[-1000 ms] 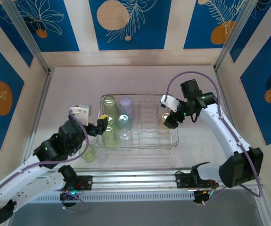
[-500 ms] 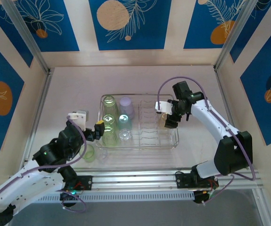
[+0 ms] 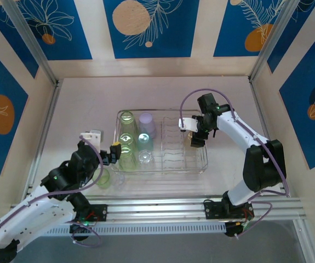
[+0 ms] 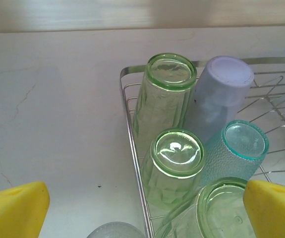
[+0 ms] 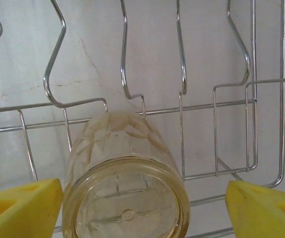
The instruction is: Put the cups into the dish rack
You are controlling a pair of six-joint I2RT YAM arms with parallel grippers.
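Straddling inverted amber cup point(image 5: 126, 198) in dish rack point(image 5: 182, 106): right tool point(image 5: 143, 207).

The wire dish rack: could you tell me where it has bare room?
Free: middle tine rows of the silvery wire rack, between the teal plastic tumbler and the amber plastic tumbler. Crowded: its left end, with green tumblers.

Amber cup point(image 5: 127, 198) cut off by bottom edge; nearest green cup point(image 4: 216, 208) likewise.

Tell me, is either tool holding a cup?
Neither. The amber cup sits in the dish rack between the right tool's open fingers, not gripped.
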